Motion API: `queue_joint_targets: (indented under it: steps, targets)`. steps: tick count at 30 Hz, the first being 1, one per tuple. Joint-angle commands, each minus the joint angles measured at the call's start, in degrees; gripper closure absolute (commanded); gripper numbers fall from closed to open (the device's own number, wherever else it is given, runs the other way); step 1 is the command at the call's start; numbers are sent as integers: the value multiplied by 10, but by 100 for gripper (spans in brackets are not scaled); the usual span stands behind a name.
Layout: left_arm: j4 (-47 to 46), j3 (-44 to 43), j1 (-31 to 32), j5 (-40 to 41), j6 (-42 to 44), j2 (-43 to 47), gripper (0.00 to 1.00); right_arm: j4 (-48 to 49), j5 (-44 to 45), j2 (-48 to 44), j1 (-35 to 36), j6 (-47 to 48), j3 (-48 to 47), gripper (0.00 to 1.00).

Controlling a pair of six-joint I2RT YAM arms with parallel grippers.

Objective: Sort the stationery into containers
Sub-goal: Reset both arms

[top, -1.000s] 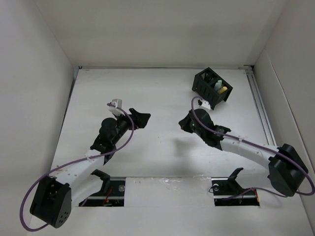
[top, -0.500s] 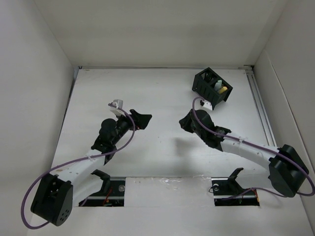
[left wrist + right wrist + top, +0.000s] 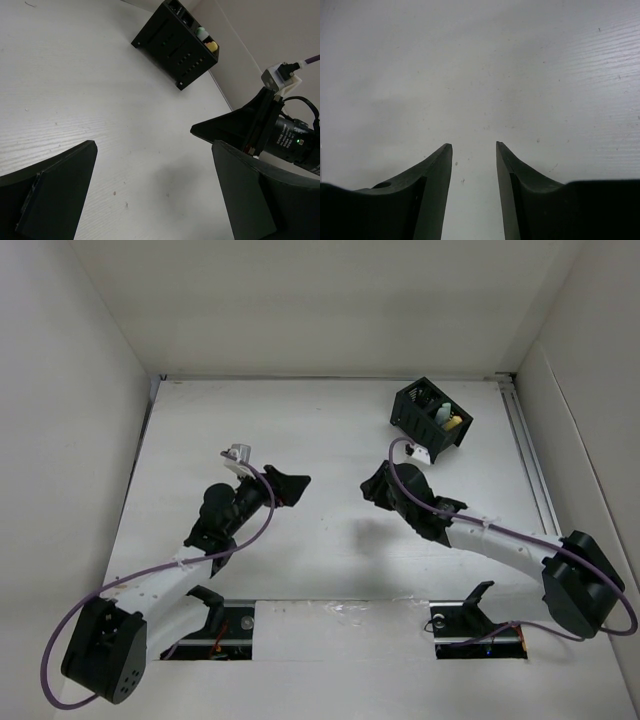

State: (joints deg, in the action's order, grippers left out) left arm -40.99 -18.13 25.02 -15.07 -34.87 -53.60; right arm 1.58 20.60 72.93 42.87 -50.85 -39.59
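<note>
The black mesh container [image 3: 432, 418] stands at the back right of the table, also in the left wrist view [image 3: 175, 42]. Marker ends stick out of its compartments: a pale green one [image 3: 440, 410] [image 3: 201, 32] and a yellow one [image 3: 452, 423] [image 3: 211, 46]. My left gripper [image 3: 287, 485] [image 3: 152, 185] hangs wide open over bare table at mid-left, nothing between its fingers. My right gripper [image 3: 373, 488] [image 3: 472, 145] hovers below and left of the container, jaws partly apart and empty, over bare tabletop. No loose marker shows on the table.
White walls close in the table on the left, back and right. A rail [image 3: 530, 460] runs along the right edge. The right arm's wrist and camera [image 3: 280, 135] show close to my left gripper's right finger [image 3: 250, 200].
The right gripper's jaws have spread from shut to partly open. The left gripper has edged slightly right and stays wide open.
</note>
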Motion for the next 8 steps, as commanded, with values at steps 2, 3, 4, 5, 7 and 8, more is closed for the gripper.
queue_joint_targets:
  steps: [2, 3, 4, 5, 7, 8]
  targets:
    - [-37, 7, -3, -23, -4, 12, 0, 22, 1, 8, 5, 0, -24, 52]
    - [-37, 7, -3, -23, -4, 12, 0, 22, 1, 8, 5, 0, -24, 49]
    - [-37, 7, -3, -29, -4, 12, 0, 17, 1, 8, 5, 0, -29, 48]
    - [-37, 7, -3, -29, -4, 12, 0, 17, 1, 8, 5, 0, -29, 46]
    - [-37, 7, -3, -23, -4, 12, 0, 17, 1, 8, 5, 0, -35, 41]
    - [-37, 7, -3, -23, -4, 12, 0, 11, 1, 8, 5, 0, -35, 39]
